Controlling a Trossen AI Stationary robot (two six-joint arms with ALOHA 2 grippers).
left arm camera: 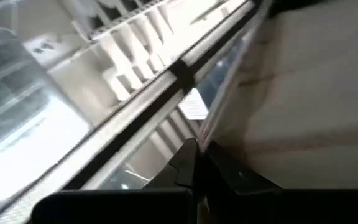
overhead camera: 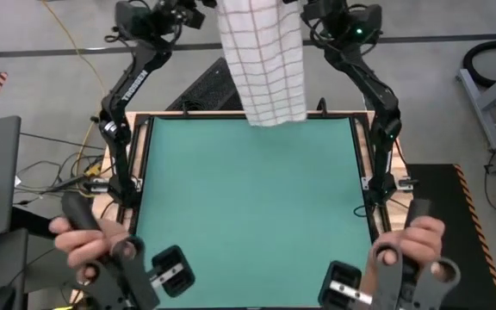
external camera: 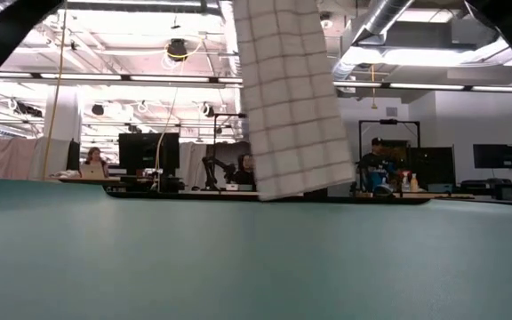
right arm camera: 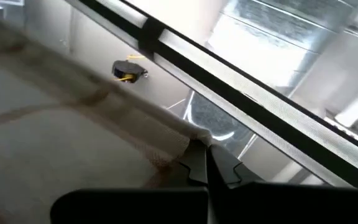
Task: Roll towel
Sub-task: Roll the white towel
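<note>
The towel (overhead camera: 261,60), white with a fine red-brown grid, hangs lengthwise from both grippers over the far edge of the green mat (overhead camera: 248,198). In the low view the towel (external camera: 292,98) comes down to the mat's (external camera: 256,267) far edge; I cannot tell whether its lower edge (external camera: 305,191) touches it. My left gripper (left arm camera: 197,158) is shut at the towel's upper left corner and my right gripper (right arm camera: 204,152) is shut at the upper right corner. Both are raised high and tipped upward, at the top rim of the high view. My left gripper pinches the towel's upper left corner (left arm camera: 211,138) between its two shut fingers. The cloth (left arm camera: 303,93) spreads away from the fingertips to one side and hangs below. My right gripper pinches the towel's upper right corner (right arm camera: 182,142) between its two shut fingers, where the cloth bunches a little. The rest (right arm camera: 73,124) spreads away toward the other gripper and hangs below.
A person's hands (overhead camera: 84,241) (overhead camera: 412,245) hold two control handles at the near edge of the table. The arms' bases stand at the mat's left and right sides. Beyond the table, people sit at desks with screens (external camera: 149,151).
</note>
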